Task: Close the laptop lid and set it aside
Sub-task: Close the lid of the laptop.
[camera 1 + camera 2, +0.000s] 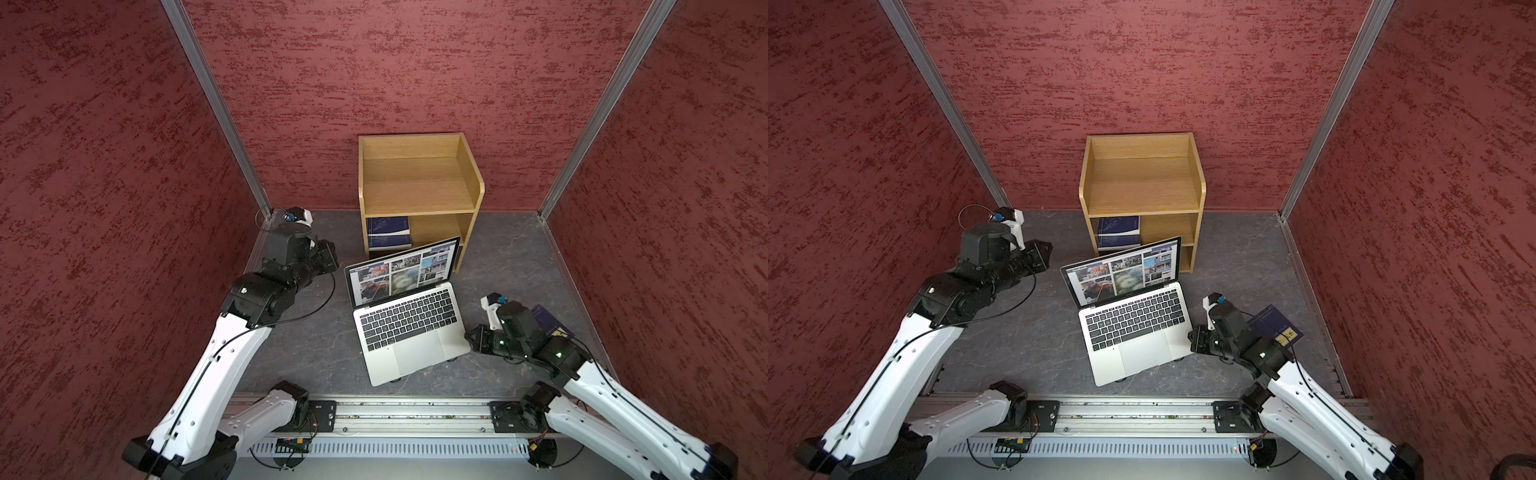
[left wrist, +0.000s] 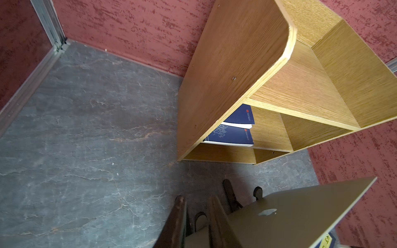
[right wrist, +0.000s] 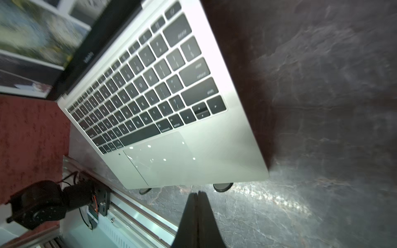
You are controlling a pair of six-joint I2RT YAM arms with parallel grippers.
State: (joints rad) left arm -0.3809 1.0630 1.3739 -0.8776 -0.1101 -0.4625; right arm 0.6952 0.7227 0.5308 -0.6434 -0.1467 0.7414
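The silver-grey laptop (image 1: 415, 336) (image 1: 1136, 336) stands open on the table's middle, raised on a black folding stand (image 3: 222, 186). Its lid (image 1: 405, 270) (image 1: 1125, 270) leans back with the screen lit. My left gripper (image 1: 332, 253) (image 1: 1048, 249) hovers just behind the lid's upper left corner. In the left wrist view its fingers (image 2: 180, 204) are nearly together with a narrow slit between them, clamping nothing, and the lid's back (image 2: 290, 214) lies beside them. My right gripper (image 1: 469, 334) (image 3: 197, 193) is shut and empty, low beside the base's right front corner.
A wooden shelf unit (image 1: 419, 178) stands at the back wall right behind the lid, with dark blue books (image 1: 388, 232) in its lower left bay. Another dark blue book (image 1: 1273, 328) lies on the table under my right arm. A metal rail (image 1: 415, 411) runs along the front edge.
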